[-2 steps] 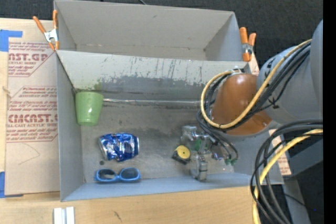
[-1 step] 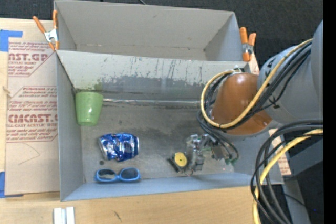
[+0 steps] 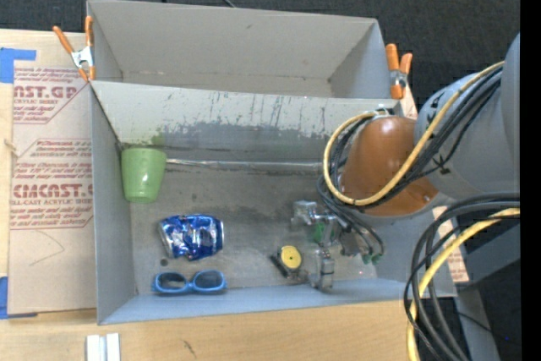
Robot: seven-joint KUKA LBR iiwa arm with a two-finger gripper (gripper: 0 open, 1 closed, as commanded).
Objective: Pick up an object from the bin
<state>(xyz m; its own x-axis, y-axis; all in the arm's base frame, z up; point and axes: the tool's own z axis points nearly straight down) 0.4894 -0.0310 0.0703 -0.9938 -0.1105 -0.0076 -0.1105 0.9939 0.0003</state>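
The jaws hang near the bin's front wall (image 3: 245, 302), beside a yellow disc (image 3: 290, 257).

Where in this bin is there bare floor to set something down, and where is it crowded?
Free: the strip along the back wall, from the green cup to the arm; also mid-floor between the crushed blue can and the yellow disc. Crowded: front-left, with can and blue goggles; front-right, under the arm.

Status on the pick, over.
Gripper low at bin front right; small yellow disc beside it, not gripped. Clear of blue can, goggles, green cup.
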